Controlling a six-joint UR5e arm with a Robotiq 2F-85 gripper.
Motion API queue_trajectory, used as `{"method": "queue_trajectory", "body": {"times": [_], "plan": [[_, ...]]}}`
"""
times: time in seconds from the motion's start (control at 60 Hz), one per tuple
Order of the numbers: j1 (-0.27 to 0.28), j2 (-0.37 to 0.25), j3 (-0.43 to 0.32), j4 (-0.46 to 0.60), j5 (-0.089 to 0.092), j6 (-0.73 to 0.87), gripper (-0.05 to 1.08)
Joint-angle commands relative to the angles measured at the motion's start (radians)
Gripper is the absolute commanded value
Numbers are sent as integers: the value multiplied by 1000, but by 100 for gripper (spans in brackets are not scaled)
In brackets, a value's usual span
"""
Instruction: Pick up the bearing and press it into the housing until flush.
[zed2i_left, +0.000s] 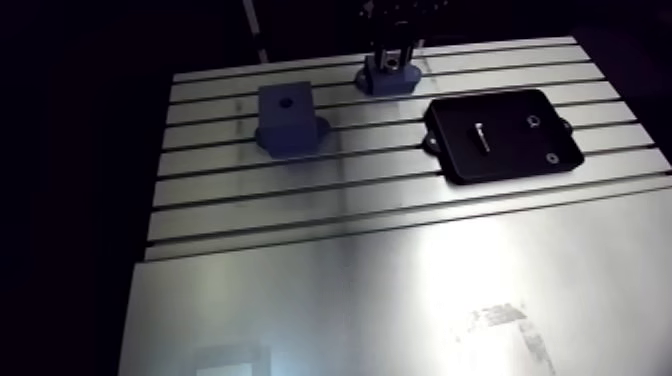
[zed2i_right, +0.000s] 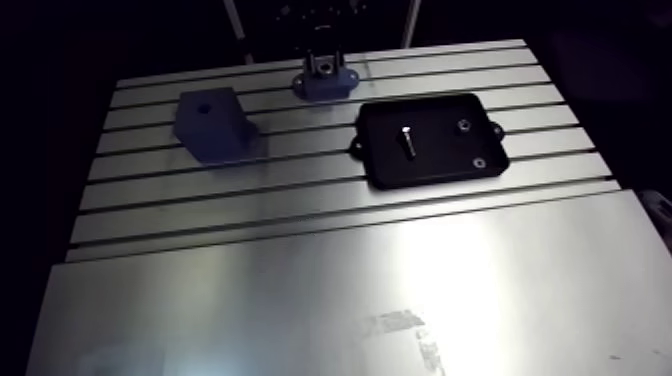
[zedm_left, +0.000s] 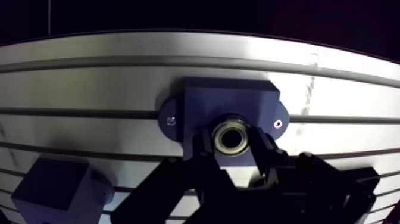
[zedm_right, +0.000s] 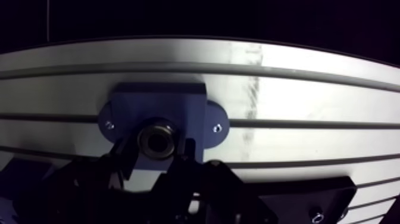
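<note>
Steel glints from the bearing (zedm_left: 232, 136), which we see gripped by the pincer (zedm_left: 233, 144), a dark finger (zedm_left: 206, 146) pressed against each side of the ring. In the wrist view the bearing sits over the middle of the blue housing (zedm_left: 229, 98), at its bore. We cannot tell whether it is seated or only resting at the mouth. The housing is a squat block with a rounded ear on each side, and each ear carries a small screw (zedm_left: 171, 121).

In the arm view the housing stands near the far edge of the slotted aluminium worktop (zed2i_left: 300, 200). A taller blue block (zed2i_left: 290, 118) with a hole in its top stands well apart from the housing, a few slots nearer to us. On the housing's other side lies a shallow black tray (zed2i_left: 515, 148). It holds a bright bolt (zed2i_left: 481, 135) lying flat and two small round parts (zed2i_left: 533, 121), apart from one another. A smooth metal sheet (zed2i_left: 350, 300) covers the near part of the worktop.
</note>
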Motion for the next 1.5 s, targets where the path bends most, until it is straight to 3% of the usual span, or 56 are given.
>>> {"method": "queue_trajectory", "body": {"times": [0.017,0.117,0.2,0.467,0.5,0.517,0.767,1.067,1.1,1.133,1.15,1.167,1.183,1.2,1.25,1.267,1.317,1.333,1.35,1.367,1.383,1.4,1.5], "plan": [[-1,0,0,0,0,0,69],[0,-1,-1,0,-1,-1,68],[-1,-1,1,0,-2,-2,54],[-4,-6,4,0,-2,-2,51],[-4,-6,5,0,-2,-2,46],[-4,-7,5,0,-2,-2,38],[-3,-17,4,0,3,-4,11],[2,-38,-1,0,7,-2,10],[2,-42,-2,1,8,-3,12],[2,-46,-4,2,9,-2,23],[2,-46,-4,2,9,-2,23],[1,-46,-4,2,8,-2,32],[1,-46,-4,2,8,-2,32],[1,-47,-4,2,6,-2,42],[1,-49,-5,2,6,-2,51],[1,-51,-5,2,5,0,62],[1,-55,-5,2,5,0,70],[-1,-56,-5,2,5,0,81],[-1,-56,-5,2,5,0,81],[-1,-58,-5,2,1,0,91],[-1,-58,-5,2,1,0,91],[-1,-57,-5,2,-1,0,98],[-2,-55,-4,3,-2,0,106]]}}
